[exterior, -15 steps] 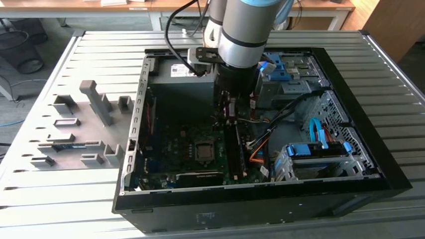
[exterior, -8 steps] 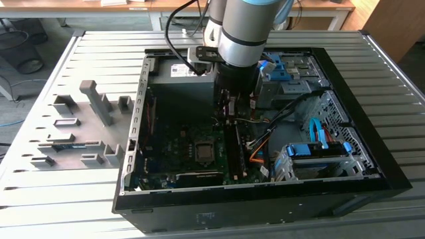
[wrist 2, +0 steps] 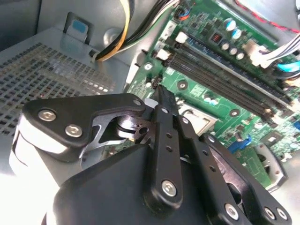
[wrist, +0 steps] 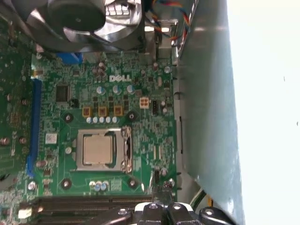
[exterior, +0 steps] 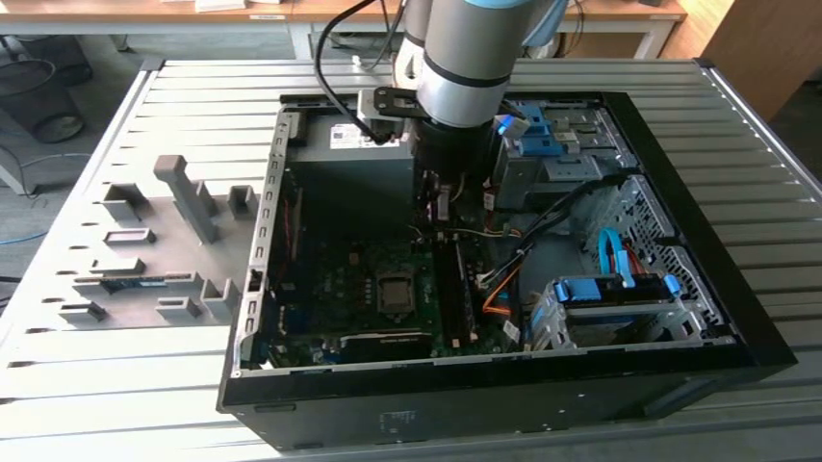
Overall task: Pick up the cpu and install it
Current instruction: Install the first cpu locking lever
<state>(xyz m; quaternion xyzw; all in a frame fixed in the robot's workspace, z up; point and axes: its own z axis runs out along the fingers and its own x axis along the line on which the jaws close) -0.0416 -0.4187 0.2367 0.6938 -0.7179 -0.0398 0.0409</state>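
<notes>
The cpu [wrist: 98,149] lies flat in its socket on the green motherboard [wrist: 117,93], its pale metal top facing up and the socket's silver frame [wrist: 125,149] running along one side; in the exterior view it shows as a small square [exterior: 393,289] near the middle of the board, inside the open computer case [exterior: 700,250]. Nothing grips it; in the first wrist view the black tips of the gripper [wrist: 164,213] sit at the frame's edge beyond the memory slots [wrist: 84,202], well apart from the chip and not touching it. In the second wrist view the gripper [wrist 2: 161,101] has its two dark fingers [wrist 2: 165,140] drawn together with nothing between them, poised above the board close to the long dark memory slots [wrist 2: 225,79]. In the exterior view the arm [exterior: 463,67] reaches down into the case toward its far side, above the board; in the first wrist view a round fan [wrist: 84,21] shows at the top. Outside the case, on the exterior view's left, a grey fixture tray [exterior: 141,250] rests on the slatted table [exterior: 129,385].
</notes>
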